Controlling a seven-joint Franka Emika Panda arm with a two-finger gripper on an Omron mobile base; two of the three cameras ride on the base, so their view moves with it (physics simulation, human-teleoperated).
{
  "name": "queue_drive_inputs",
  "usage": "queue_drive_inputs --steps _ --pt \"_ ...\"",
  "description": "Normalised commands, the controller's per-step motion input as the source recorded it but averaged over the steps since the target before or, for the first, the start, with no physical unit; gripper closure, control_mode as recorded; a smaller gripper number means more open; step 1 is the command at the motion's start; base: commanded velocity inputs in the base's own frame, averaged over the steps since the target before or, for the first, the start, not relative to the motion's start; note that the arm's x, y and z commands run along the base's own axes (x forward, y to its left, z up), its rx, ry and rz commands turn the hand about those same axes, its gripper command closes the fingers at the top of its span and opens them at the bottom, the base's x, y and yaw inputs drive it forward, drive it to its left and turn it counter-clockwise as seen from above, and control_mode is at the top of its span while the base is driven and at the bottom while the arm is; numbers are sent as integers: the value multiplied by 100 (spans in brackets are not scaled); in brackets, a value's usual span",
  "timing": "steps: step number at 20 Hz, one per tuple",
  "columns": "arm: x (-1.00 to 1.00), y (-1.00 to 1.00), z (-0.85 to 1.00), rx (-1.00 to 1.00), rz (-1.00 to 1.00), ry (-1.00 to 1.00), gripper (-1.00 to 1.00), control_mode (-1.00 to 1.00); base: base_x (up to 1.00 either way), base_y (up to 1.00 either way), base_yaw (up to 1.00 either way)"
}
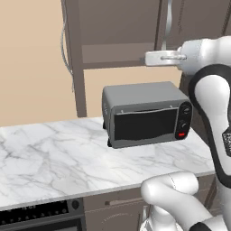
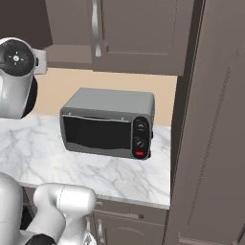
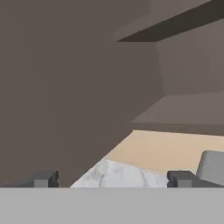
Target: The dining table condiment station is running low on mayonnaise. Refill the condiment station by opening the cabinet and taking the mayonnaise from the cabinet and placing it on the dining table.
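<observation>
Wall: beige, plain, behind the bench and below the cabinet.
Cabinet [image 1: 115, 27]: dark grey-brown, above the bench; in the left base view a door [image 1: 72, 54] stands swung out at the left with a curved silver handle [image 1: 66, 49] on it, and the bare shelf [image 1: 119, 53] inside shows. A second handle [image 1: 168, 20] hangs on the shut door to the right. In the right base view the shut panelled door carries a silver handle [image 2: 97, 28].
Tall panel [image 2: 210, 124]: same dark colour, running floor to top at the bench's right end, just beside the oven.
Bench [image 1: 54, 153]: white marble with grey veins; dark drawer fronts under its front edge, and a black appliance panel [image 1: 40, 212] under its front left corner.
Oven [image 1: 146, 113]: grey toaster oven, dark glass door, two dials and a red button on its right side; it stands near the bench's back right corner, close to the wall.
Arm [image 1: 212, 103]: white with dark joints, raised at the height of the cabinet shelf, above and beside the oven.
Claw [image 3: 111, 179]: jaws wide apart, nothing between them; it faces the inside of the cabinet, with a strip of bench and a corner of the oven below.
Mayonnaise: cannot tell where it is from these views.
</observation>
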Motion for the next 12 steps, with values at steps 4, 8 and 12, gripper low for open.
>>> queue_drive_inputs --steps 4,8,12 --pt "-42 -100 0 -21 -30 -22 -100 -100 0 0 0" --pt "-12 -100 5 -19 -32 -11 -100 -100 0 0 0" --pt "-6 -98 30 -5 -37 -4 -100 -100 0 0 0"
